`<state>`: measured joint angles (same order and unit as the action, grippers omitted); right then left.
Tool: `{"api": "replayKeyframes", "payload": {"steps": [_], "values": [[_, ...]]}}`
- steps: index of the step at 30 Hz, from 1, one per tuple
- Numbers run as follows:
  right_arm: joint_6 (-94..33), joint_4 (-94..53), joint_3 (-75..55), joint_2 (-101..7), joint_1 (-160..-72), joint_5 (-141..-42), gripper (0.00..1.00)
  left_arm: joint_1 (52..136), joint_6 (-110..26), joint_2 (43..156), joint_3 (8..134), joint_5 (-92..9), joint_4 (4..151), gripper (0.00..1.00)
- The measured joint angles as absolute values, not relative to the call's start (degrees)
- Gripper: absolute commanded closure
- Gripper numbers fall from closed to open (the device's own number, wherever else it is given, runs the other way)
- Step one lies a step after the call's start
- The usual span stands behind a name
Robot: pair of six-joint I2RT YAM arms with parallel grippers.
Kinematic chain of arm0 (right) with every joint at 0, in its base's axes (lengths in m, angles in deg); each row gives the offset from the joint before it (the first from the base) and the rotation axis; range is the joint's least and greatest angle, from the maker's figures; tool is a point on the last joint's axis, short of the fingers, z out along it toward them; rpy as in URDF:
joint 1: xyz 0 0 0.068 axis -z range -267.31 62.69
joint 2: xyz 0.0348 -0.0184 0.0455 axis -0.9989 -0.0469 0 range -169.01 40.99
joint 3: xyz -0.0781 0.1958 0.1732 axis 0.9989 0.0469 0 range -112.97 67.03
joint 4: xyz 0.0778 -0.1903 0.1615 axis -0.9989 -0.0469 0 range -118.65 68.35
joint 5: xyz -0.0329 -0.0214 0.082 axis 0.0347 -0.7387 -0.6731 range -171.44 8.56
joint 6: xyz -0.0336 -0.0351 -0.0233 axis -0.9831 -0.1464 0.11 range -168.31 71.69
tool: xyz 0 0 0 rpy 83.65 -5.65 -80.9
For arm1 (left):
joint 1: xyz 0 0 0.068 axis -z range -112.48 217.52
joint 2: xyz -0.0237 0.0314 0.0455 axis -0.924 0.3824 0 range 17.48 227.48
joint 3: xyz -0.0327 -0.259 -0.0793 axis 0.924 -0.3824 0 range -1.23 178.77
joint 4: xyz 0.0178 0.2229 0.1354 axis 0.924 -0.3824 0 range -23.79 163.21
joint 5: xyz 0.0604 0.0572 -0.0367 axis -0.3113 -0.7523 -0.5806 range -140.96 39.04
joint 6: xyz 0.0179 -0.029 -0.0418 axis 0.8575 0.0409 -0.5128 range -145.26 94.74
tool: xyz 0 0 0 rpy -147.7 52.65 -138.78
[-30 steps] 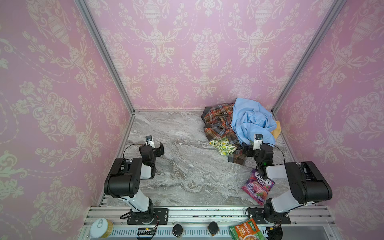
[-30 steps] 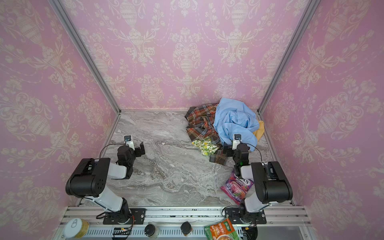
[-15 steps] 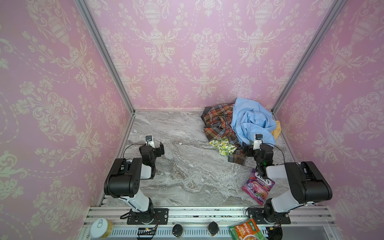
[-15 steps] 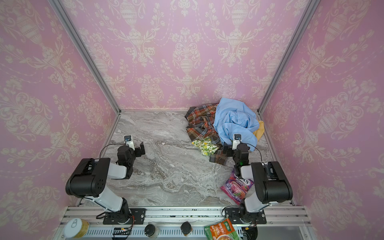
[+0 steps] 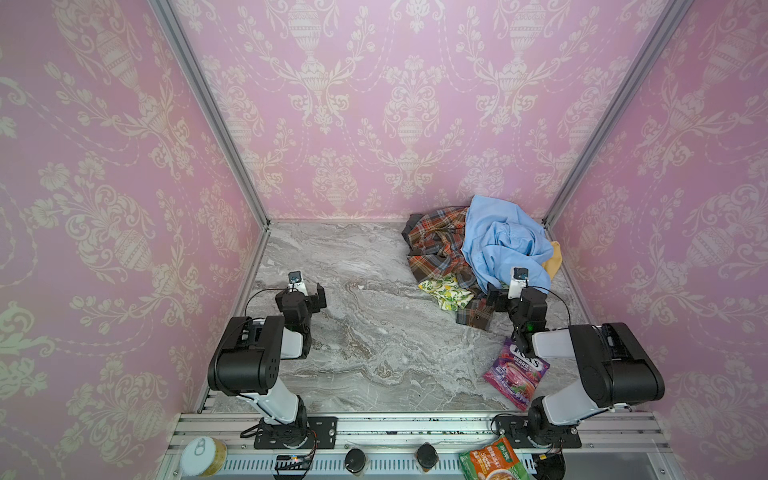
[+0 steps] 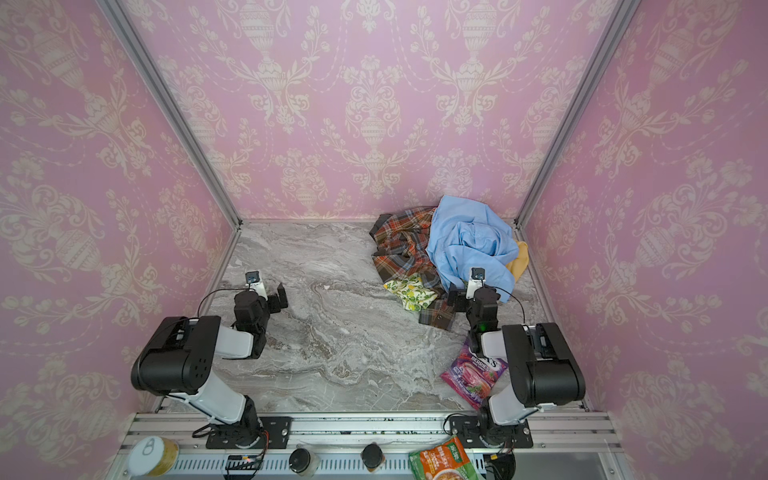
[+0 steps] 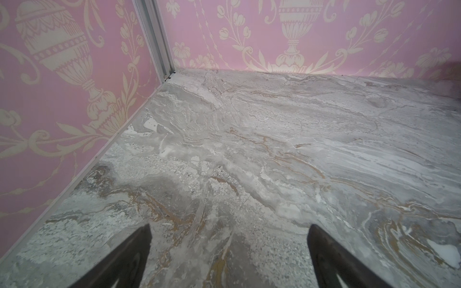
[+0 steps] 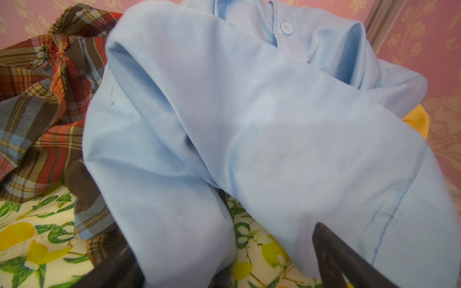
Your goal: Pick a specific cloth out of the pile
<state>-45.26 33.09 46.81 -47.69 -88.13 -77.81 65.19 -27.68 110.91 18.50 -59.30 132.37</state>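
My left pincer (image 5: 307, 296) and right pincer (image 5: 496, 297) are wide and empty; the lemon-print cloth (image 5: 446, 291) is not yet pulled from the pile (image 5: 498, 245).

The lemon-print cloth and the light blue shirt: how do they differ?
The small white cloth printed with yellow lemons and green leaves is patterned; the plain light blue buttoned shirt is one colour. The cloth looks smaller than the shirt. The cloth lies low at the near edge of the heap; the shirt is draped on top. Both are crumpled fabric.
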Motion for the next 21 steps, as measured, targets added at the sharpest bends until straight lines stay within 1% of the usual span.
{"api": "replayKeyframes", "payload": {"steps": [7, 14, 21], "values": [[-45.1, 34.4, 47.2, -47.7, -88.1, -76.8, 0.00, 65.3, -27.7, 110.9, 18.5, -59.5, 132.4, 0.01], [-44.3, 42.5, 53.4, -47.7, -88.1, -74.5, 0.00, 66.6, -27.7, 110.9, 17.8, -63.5, 133.6, 0.01], [-44.0, 48.0, 54.7, -47.7, -88.1, -74.0, 0.00, 66.9, -27.7, 110.9, 15.1, -66.3, 136.7, 0.01]]}}
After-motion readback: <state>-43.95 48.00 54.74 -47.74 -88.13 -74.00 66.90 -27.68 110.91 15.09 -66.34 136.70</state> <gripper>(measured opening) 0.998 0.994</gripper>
